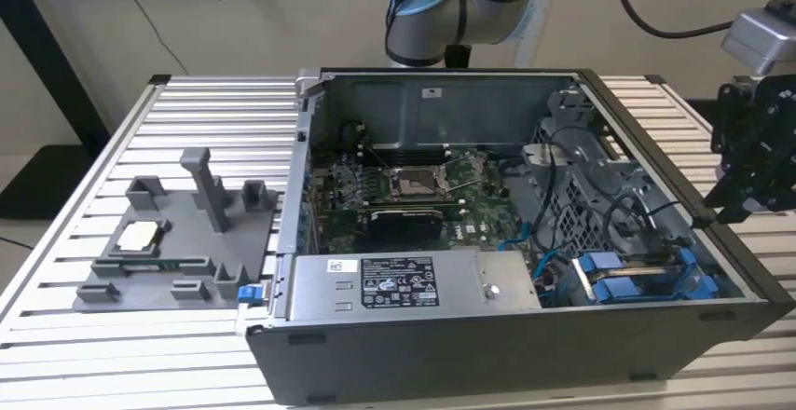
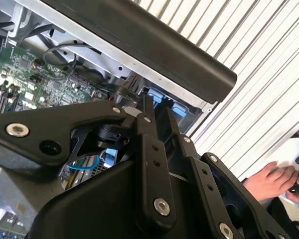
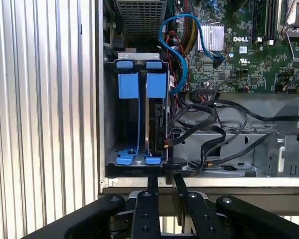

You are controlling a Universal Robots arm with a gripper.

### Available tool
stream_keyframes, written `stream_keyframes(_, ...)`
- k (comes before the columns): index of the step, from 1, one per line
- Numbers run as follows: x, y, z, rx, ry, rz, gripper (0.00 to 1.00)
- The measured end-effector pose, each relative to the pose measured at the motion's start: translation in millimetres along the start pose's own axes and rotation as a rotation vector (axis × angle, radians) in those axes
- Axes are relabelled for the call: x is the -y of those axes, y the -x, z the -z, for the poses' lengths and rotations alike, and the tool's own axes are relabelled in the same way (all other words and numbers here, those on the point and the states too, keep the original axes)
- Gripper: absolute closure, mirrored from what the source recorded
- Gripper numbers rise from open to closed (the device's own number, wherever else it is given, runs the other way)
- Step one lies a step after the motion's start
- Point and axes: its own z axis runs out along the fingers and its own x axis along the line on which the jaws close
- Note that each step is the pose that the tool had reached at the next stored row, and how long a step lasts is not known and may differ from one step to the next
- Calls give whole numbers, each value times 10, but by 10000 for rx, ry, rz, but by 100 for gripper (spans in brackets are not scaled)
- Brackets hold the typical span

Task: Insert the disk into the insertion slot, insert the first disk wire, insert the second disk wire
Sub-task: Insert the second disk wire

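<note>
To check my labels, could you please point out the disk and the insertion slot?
the disk (image 3: 158,124): first wrist view, on its dark side edge.
the insertion slot (image 3: 111,114): first wrist view, on its outer side wall.

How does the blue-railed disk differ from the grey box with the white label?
The disk is smaller, framed by blue rails, and stands on edge in the insertion slot. The grey box is larger, plain metal with a white label, and lies flat. Both sit inside the computer case.
</note>
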Motion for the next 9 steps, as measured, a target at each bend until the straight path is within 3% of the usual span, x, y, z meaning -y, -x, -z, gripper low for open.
stream_keyframes(9, 1, 1, -57, 122, 12, -28, 73)
